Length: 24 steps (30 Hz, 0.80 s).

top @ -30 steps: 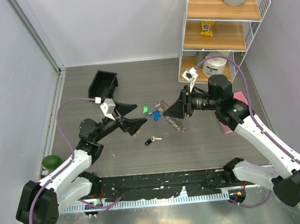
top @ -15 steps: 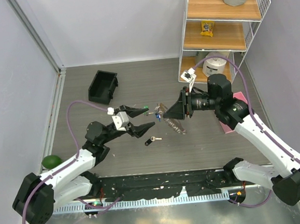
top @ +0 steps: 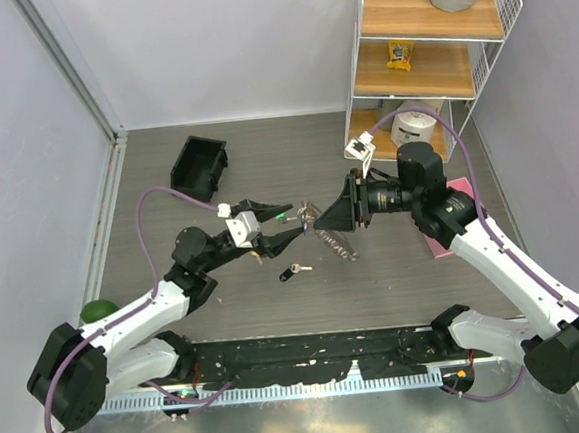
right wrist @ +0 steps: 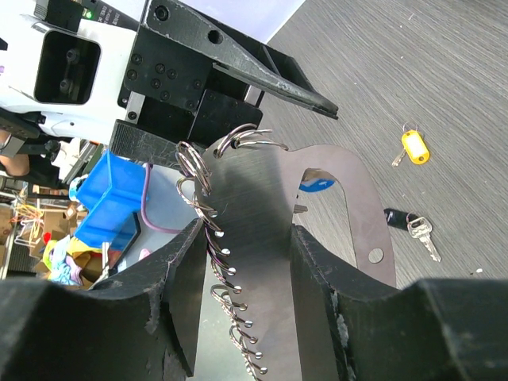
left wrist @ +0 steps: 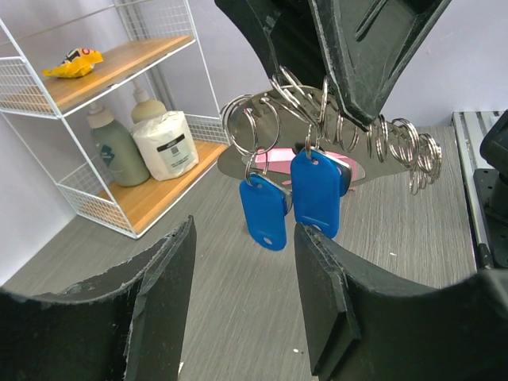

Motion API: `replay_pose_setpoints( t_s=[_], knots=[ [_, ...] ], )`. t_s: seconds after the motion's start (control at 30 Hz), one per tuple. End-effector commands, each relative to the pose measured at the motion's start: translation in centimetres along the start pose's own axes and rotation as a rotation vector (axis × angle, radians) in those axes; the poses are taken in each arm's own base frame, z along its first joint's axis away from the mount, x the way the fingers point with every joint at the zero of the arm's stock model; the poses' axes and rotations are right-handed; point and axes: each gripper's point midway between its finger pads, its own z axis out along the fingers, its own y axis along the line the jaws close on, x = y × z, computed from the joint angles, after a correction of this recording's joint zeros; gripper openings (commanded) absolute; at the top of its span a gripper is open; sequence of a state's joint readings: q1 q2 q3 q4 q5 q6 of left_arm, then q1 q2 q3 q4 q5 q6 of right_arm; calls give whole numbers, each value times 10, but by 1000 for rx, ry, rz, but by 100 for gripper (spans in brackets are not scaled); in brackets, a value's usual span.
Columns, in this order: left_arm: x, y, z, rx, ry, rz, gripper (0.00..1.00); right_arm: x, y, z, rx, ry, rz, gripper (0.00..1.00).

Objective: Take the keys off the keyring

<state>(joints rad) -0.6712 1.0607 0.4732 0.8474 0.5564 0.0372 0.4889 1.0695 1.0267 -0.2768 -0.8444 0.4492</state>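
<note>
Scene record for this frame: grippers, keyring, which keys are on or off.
right gripper: shut on the keyring, holding it above the table
keyring: flat metal strip with a row of split rings along its edge
on ring: two blue-tagged keys, hanging side by side
left gripper: open, one finger on each side of one of the blue tags, not touching them
off ring: black-headed key and yellow-tagged key, lying on the table

The top camera looks down from high behind the arms onto the flat silvery ring-strung metal strip (top: 337, 241). Both wrist cameras face that strip closely, from opposite sides.
</note>
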Motion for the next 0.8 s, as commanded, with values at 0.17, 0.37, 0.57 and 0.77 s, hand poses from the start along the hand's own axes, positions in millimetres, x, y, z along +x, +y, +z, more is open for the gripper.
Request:
replay_pose_setpoints(
  t_s=[0.17,0.37,0.57,0.77],
  knots=[
    [-26,3,16,19,-62,48,54,-18,17,-2,-60,-42,-52,30],
    [-28,4,19,1,-66,66,47,-17,18,-2,-68,-43,-51,30],
    [-31,9,20,-26,-71,57,36,-14,18,-2,-69,-39,-46,30],
    [-37,7,20,-21,-82,63,15,-13,17,-3,-65,-43,-45,30]
  ],
)
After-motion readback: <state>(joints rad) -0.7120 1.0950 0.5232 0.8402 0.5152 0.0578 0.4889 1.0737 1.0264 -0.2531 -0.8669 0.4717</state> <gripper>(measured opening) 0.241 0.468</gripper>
